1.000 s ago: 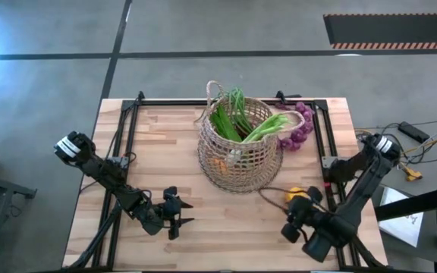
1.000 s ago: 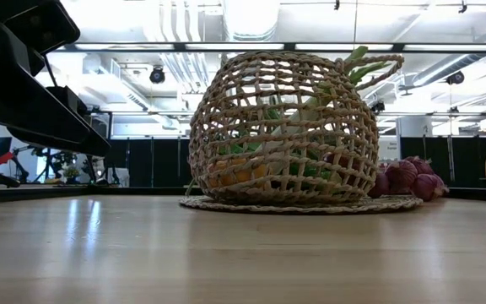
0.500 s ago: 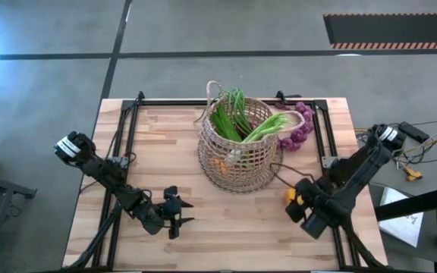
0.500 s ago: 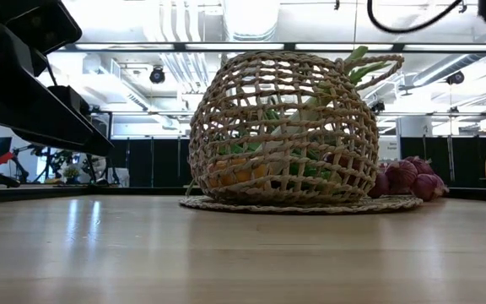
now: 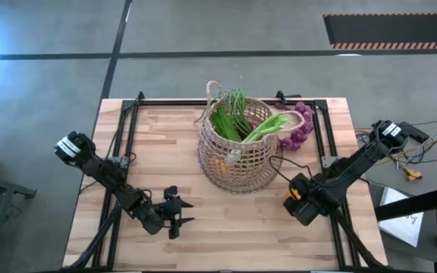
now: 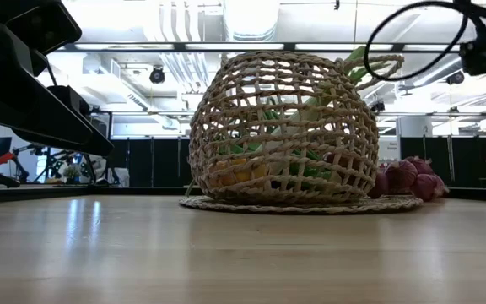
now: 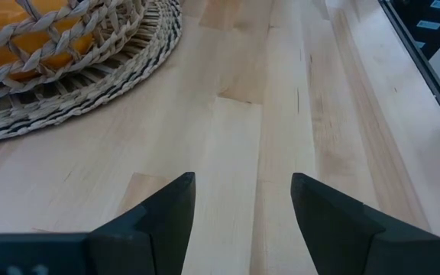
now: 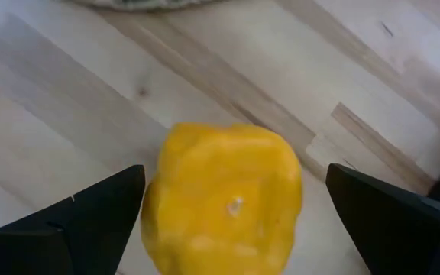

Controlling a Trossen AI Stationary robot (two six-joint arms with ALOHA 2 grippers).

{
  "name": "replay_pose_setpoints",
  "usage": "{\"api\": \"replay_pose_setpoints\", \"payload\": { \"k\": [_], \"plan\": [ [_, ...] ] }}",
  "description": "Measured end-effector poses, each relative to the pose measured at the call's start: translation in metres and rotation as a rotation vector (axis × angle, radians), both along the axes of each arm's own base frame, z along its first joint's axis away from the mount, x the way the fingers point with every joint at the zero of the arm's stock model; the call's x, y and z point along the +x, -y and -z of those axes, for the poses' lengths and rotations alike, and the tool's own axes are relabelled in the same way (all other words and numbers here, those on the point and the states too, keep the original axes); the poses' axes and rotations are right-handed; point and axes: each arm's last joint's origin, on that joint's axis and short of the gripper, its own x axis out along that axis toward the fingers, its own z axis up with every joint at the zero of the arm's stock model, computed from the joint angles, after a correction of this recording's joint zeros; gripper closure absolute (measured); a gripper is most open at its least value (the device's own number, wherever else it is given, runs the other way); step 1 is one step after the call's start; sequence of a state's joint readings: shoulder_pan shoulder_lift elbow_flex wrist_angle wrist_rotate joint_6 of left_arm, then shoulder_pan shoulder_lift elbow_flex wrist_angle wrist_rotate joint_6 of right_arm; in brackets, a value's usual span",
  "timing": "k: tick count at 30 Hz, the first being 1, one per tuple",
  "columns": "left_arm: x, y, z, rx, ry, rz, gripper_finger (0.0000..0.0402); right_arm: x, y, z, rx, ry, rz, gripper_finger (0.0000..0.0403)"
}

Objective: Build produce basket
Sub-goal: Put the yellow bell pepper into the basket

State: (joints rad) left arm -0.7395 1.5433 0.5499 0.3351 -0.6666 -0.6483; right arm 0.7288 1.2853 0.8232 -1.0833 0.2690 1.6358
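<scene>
Room: grey floor around one wooden table (image 5: 165, 144), ceiling lights and ducts beyond it in the low view.
Table: pale planks, black rails along both sides.
Basket (image 5: 237, 148): one, wicker, upright near the table's far middle, two thin loop handles, set on one flat woven mat (image 6: 302, 204).
Inside basket: one bunch of green stalks (image 5: 230, 117) leaning out over the rim, one pale leek (image 5: 268, 125) lying across the top, something orange (image 7: 21, 23) low behind the weave, count not clear.
Onions (image 5: 298, 129): purple, on the table just beside the basket's right side, touching or nearly so; number of bunches cannot be told.
Pepper (image 8: 224, 198): one, yellow, on the bare wood right of the basket, outside it.
Right gripper (image 5: 293, 202): low over the pepper, fingers (image 8: 90, 214) spread wide on either side of it, not clamped on it.
Left gripper (image 5: 180, 214): near the table's front left, well apart from the basket, fingers (image 7: 159, 218) parted, nothing between them, only bare wood ahead.
Arms: two, one per side.
</scene>
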Motion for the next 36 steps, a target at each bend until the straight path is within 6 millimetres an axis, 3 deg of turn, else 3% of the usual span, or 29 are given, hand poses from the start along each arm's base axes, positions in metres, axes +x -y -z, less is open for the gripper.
{"api": "replay_pose_setpoints", "payload": {
  "k": [9,13,16,19,22,30,36],
  "plan": [
    [0.0,0.0,0.0,-0.001,0.0,0.0,0.0201,0.005,-0.007,0.013,0.025,-0.074,-0.083,0.0011],
    [0.0,0.0,0.0,-0.001,0.0,0.0,0.0201,0.008,-0.01,0.017,0.024,-0.093,-0.122,0.0048],
    [0.0,0.0,0.0,-0.001,0.0,0.0,0.0201,0.014,-0.015,0.016,0.047,-0.011,-0.19,0.0092],
    [0.0,0.0,0.0,-0.001,0.001,0.0,0.0201,0.027,-0.026,0.01,0.124,0.189,-0.367,0.0125],
    [0.0,0.0,0.0,-0.002,0.001,0.0,0.0201,0.042,-0.038,0.0,0.165,0.499,-0.55,0.0132],
    [0.0,0.0,-0.001,-0.004,0.005,0.0,0.0201,0.063,-0.045,-0.038,0.036,1.377,-0.849,0.0128],
    [0.001,0.001,-0.001,-0.01,0.013,0.0,0.0201,0.073,-0.036,-0.052,-0.001,1.66,-0.956,0.0129]
  ]
}}
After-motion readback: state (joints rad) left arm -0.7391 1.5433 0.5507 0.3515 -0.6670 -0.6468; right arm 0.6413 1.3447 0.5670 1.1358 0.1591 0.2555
